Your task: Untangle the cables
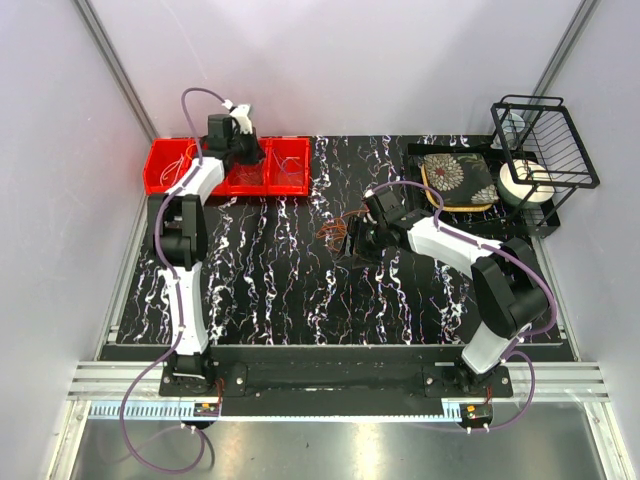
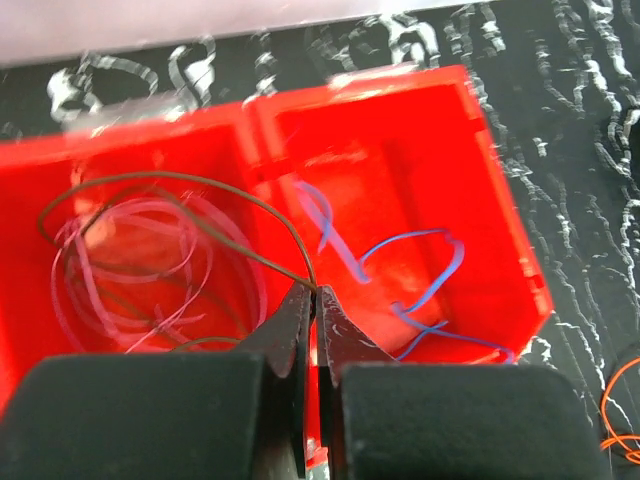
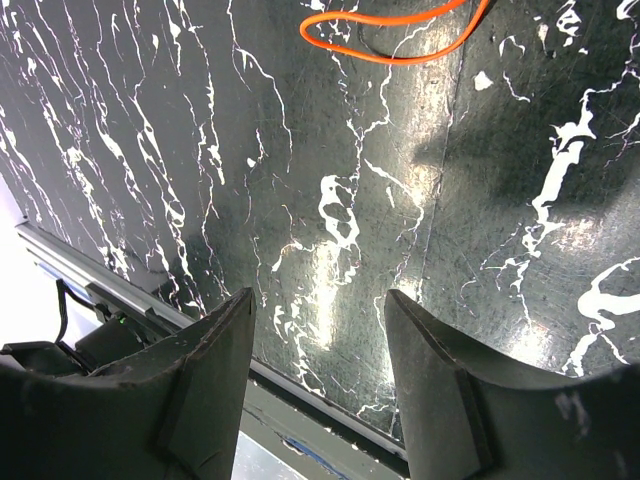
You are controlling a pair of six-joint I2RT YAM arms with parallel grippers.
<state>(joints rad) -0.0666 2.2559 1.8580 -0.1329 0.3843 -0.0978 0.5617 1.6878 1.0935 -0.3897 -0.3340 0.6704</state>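
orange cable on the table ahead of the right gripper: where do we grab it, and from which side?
Take the orange cable on the near arc of its loop, closest to the open right gripper. Come straight down, jaws astride the strand: it is thin and lies flat on the table, so a sideways approach would likely just push it.

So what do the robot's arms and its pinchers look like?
The left arm and the right arm are both made of chunky white and black pieces. A thin purple cable loops along each one. The left gripper and the right gripper each have two black fingers, wide at the bottom and narrower at the tip.
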